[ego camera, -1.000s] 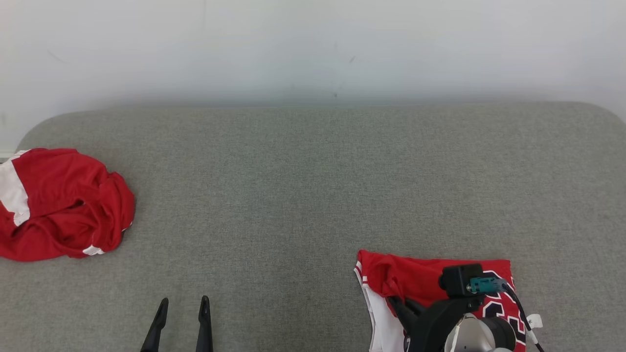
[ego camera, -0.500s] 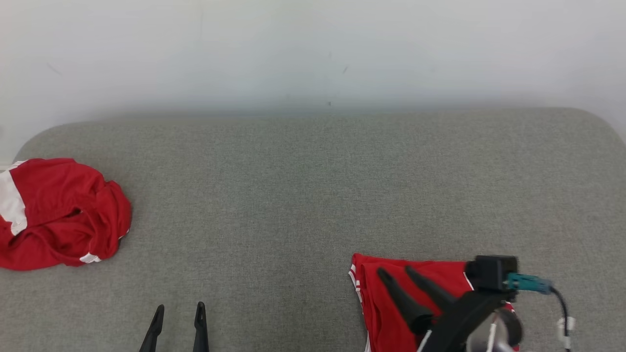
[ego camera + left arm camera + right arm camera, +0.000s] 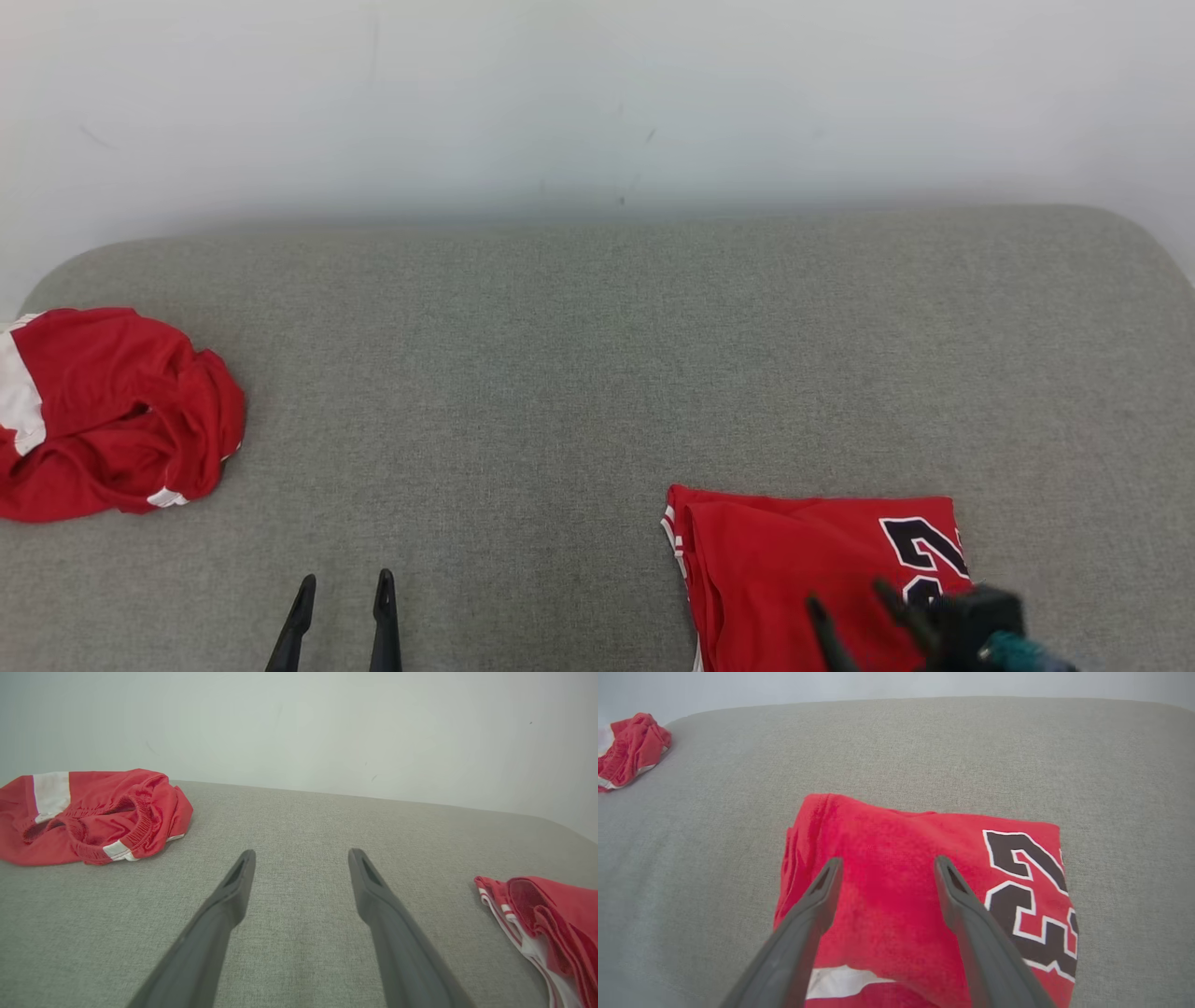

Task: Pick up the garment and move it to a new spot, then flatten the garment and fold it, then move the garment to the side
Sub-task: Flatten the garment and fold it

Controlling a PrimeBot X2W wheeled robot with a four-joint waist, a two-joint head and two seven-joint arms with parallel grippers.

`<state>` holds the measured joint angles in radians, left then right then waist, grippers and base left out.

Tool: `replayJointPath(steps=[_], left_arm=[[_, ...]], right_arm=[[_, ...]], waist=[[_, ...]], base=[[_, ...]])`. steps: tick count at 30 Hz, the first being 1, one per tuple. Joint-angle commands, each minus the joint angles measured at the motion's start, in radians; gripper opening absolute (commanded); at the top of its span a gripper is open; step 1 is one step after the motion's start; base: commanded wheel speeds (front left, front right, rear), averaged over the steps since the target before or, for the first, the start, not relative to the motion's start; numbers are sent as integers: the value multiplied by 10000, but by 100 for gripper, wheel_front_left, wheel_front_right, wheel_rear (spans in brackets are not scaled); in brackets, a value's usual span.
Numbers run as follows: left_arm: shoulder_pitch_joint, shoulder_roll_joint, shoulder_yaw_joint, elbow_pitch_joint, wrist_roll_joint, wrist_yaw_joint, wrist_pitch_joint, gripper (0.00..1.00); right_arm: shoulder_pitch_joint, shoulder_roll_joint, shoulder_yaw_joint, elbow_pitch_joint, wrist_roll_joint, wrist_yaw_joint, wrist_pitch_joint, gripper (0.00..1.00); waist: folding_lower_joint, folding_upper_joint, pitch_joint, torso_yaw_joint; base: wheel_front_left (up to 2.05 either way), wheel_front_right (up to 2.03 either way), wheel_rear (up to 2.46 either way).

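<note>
The garment (image 3: 794,560), a red jersey with black-and-white numerals, lies folded flat on the grey surface at the lower right, and shows large in the right wrist view (image 3: 896,868). My right gripper (image 3: 854,602) hovers over its near part, open, with nothing between the fingers (image 3: 822,891). My left gripper (image 3: 344,590) stands open at the lower left over bare grey cloth, well apart from the jersey (image 3: 546,910); its fingers (image 3: 236,882) hold nothing.
A second red garment with white stripes (image 3: 103,415) lies crumpled at the far left edge, also in the left wrist view (image 3: 88,812) and the right wrist view (image 3: 630,749). The grey padded surface (image 3: 579,373) ends at a pale wall (image 3: 597,93).
My right gripper opened, let go of the jersey and drew back toward the lower right. The jersey now lies flat with its numerals uncovered. The camera shifted slightly.
</note>
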<state>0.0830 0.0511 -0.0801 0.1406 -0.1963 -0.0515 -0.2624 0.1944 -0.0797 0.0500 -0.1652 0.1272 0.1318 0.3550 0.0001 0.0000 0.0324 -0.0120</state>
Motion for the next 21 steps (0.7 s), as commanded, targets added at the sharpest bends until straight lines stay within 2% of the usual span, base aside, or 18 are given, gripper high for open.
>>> replayJointPath(steps=[1, 7, 13, 21], left_arm=[[-34, -13, 30, 1, -123, 40, -31, 100], [-96, -13, 104, -8, -124, 17, -31, 100], [-173, -13, 2, 0, -136, 0, -31, 100], [-243, -11, 25, 11, -91, -4, -31, 100]], right_arm=[[159, -73, 277, -28, -132, -15, -77, 100], [300, -40, 1373, 163, -671, -16, -436, 100], [-95, 7, 2097, 889, -1148, -15, -406, 100], [-372, 72, 2284, 1557, -1575, -15, -69, 100]], waist=[[-1, 0, -3, 0], [-1, 0, 86, -8], [-1, 0, 226, 133], [-1, 0, 378, 355]], base=[[0, 0, 0], [0, 0, 0], [0, 0, 0], [0, 0, 0]])
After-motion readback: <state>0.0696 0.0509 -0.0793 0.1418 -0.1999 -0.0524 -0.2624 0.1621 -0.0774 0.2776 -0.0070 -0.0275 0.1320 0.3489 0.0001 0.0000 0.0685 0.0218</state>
